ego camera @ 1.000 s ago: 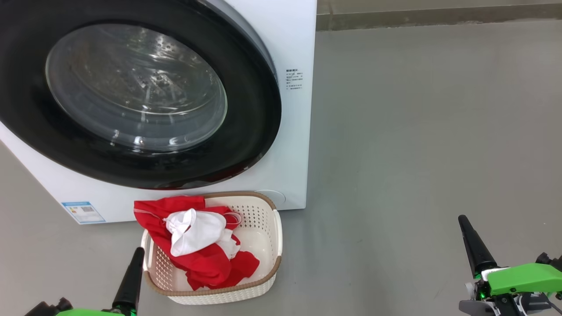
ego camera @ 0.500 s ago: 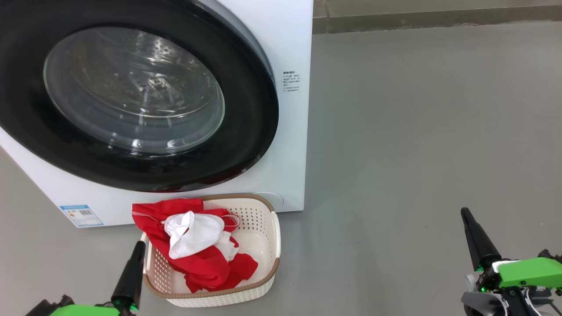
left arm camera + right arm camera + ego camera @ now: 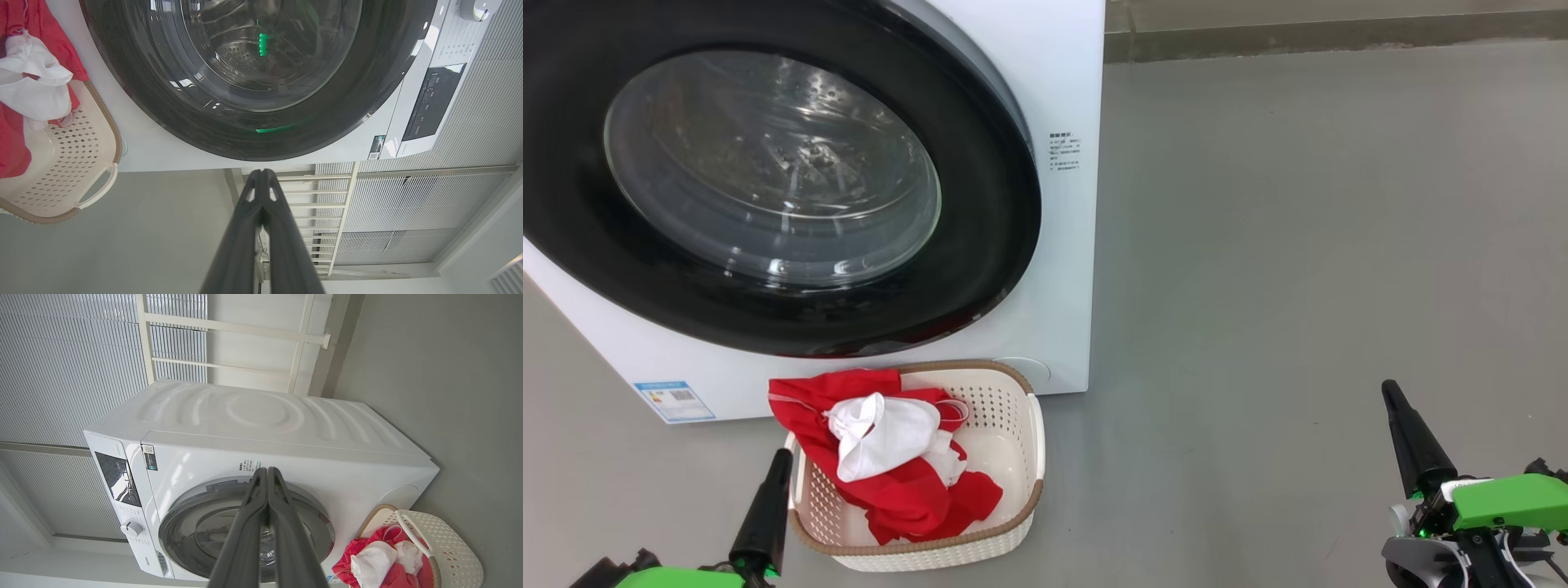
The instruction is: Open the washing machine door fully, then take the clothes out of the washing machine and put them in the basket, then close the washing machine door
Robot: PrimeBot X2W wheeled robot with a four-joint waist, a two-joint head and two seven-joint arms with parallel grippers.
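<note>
The washing machine door (image 3: 768, 171), black-rimmed with a glass bowl, lies closed against the white washing machine (image 3: 1062, 82). Just in front of the machine on the floor stands the cream basket (image 3: 1013, 441), holding the red and white clothes (image 3: 907, 498). My left gripper (image 3: 783, 457) is shut and empty beside the basket's left wall. My right gripper (image 3: 1388, 390) is shut and empty far to the right, over bare floor. The left wrist view shows the shut left gripper (image 3: 261, 173) below the door (image 3: 265, 53), with the basket (image 3: 81, 163) and clothes (image 3: 32, 85) at left. In the right wrist view the right gripper (image 3: 266, 470) points at the machine (image 3: 265, 412).
Grey floor (image 3: 1298, 245) spreads wide to the right of the machine. A wall base (image 3: 1339, 33) runs along the back. A white railing and slatted panels (image 3: 388, 212) stand behind the machine. The control panel (image 3: 433, 102) and dial sit on the machine's front.
The head camera shifted a little, so the whole picture slid slightly left. My right gripper drifted a touch up the view. Door, basket and clothes stay as they were.
</note>
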